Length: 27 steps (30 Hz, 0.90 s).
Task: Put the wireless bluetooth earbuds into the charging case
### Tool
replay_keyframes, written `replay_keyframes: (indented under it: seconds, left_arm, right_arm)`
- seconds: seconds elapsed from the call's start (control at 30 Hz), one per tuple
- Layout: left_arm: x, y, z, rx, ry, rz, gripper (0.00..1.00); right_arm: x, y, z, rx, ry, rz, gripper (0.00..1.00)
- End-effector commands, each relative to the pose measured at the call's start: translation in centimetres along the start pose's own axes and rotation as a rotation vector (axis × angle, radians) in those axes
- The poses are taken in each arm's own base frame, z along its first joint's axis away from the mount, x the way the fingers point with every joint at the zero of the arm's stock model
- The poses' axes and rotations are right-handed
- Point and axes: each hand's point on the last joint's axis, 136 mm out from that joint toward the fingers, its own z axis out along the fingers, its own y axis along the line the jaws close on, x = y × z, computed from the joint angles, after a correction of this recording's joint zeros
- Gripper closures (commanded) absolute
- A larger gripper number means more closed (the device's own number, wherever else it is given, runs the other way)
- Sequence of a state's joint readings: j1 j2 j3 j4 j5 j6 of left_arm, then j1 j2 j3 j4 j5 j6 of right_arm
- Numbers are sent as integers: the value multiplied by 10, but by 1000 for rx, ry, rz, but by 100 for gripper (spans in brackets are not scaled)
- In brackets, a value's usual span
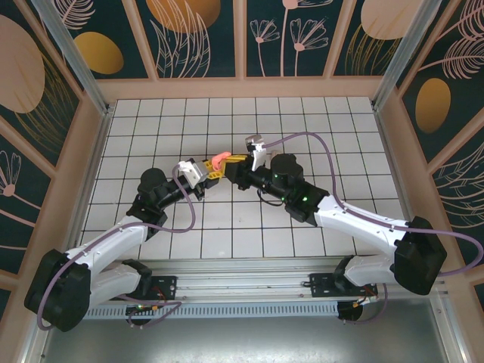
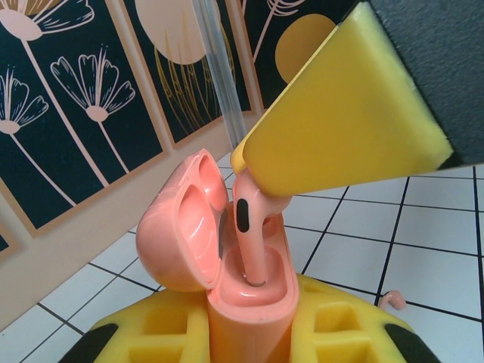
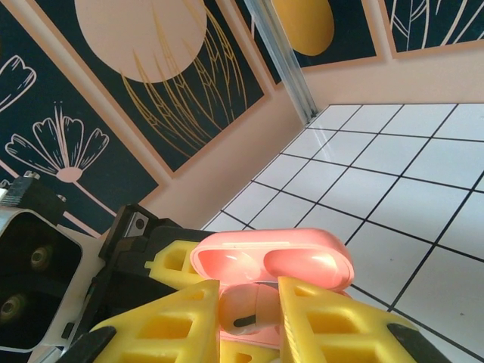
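My left gripper (image 2: 246, 336) is shut on a salmon-pink charging case (image 2: 249, 314), which it holds upright with the lid (image 2: 181, 227) swung open to the left. My right gripper (image 3: 253, 325) is shut on a salmon-pink earbud (image 2: 249, 227), pinching its head between yellow pads (image 2: 340, 113). The earbud's stem points down and its tip sits inside the case's near slot. In the right wrist view the earbud (image 3: 253, 311) sits just below the open lid (image 3: 272, 261). From above, the two grippers (image 1: 208, 172) (image 1: 236, 161) meet at the case (image 1: 219, 159), mid-table. Another pink earbud (image 2: 392, 300) lies on the tiles behind the case.
The floor is white tiles with dark grid lines (image 1: 302, 128). Patterned panels with peach frames (image 1: 242, 83) wall it in on three sides. A metal post (image 3: 283, 57) stands in the far corner. The arm bases and a rail (image 1: 242, 287) run along the near edge.
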<state>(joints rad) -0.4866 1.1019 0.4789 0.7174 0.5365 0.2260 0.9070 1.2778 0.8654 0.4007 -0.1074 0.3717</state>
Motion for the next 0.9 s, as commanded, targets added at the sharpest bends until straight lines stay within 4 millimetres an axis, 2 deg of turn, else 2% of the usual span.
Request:
replay_keyframes:
  seconds: [0.0, 0.4, 0.87]
  left_arm:
    - [-17, 2, -1, -11, -51, 52, 88]
    - [-21, 0, -1, -3, -70, 49, 88]
    - [-32, -3, -2, 14, -109, 46, 87]
  right_arm:
    - [-19, 10, -4, -5, -49, -24, 76]
    - [-22, 29, -5, -106, -53, -20, 76]
    - [-7, 28, 2, -120, 2, -14, 76]
